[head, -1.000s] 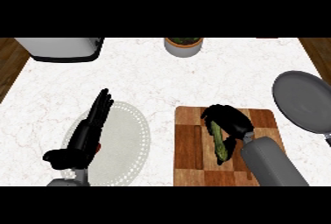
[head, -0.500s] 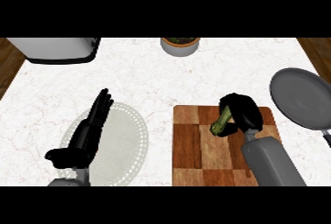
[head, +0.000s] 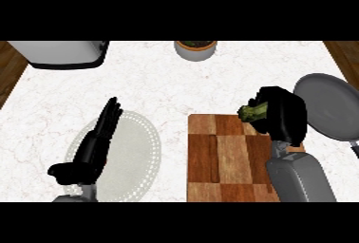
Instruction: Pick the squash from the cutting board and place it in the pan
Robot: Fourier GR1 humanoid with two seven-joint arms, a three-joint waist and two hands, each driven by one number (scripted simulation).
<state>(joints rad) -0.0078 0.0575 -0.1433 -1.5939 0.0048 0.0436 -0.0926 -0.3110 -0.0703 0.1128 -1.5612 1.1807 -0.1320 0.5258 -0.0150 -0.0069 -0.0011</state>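
A white marbled counter fills the view, with dark wood flooring showing at both sides. Near its front lies the brown checkered wooden cutting board point(head: 224, 161). At the board's far right corner is the squash point(head: 251, 112), a small, knobbly, mottled green and yellowish piece. Only its left end shows, and whether it touches the wood cannot be told. The black right hand point(head: 286, 116) has its fingers curled round the squash, covering the rest of it. Just right of the board sits the round grey metal pan point(head: 329, 107). Left of the board lies a white round plate with a beaded rim point(head: 140, 152), and over it the black left hand point(head: 89, 151) rests with its fingers straight and pressed together, pointing away. Beyond the board stands a small grey pot point(head: 195, 50), and far to the board's left rear a grey boxy appliance point(head: 63, 53).
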